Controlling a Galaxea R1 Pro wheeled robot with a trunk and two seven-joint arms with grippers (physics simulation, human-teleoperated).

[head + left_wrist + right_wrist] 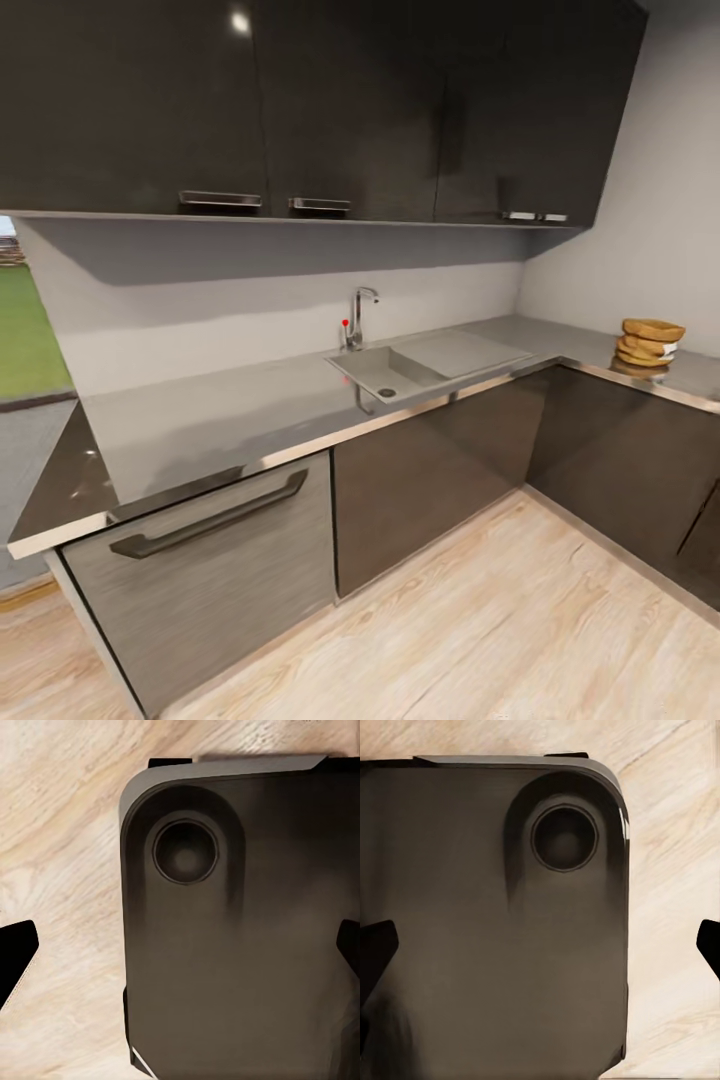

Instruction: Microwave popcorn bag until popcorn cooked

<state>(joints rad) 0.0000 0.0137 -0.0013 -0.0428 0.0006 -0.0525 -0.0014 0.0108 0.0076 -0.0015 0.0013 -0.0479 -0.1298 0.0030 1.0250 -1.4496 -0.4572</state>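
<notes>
The tan-brown popcorn bag [651, 343] with its thick rolled rim stands on the steel-grey countertop [250, 410], at the far right past the inner corner of the kitchen. The microwave and the popcorn are out of view. In the left wrist view my left gripper [184, 949] is open, its dark fingertips [16, 954] wide apart over the robot's dark base and the wood floor. My right gripper [544, 949] is open the same way, with nothing between its fingers [378, 949].
A sink [385, 372] with a chrome faucet [357, 318] is set into the counter's middle. Dark upper cabinets [320, 100] hang above it. Below are dark cabinet fronts and a steel front with a bar handle [210, 515]. Light wood floor [480, 620] lies before the counter.
</notes>
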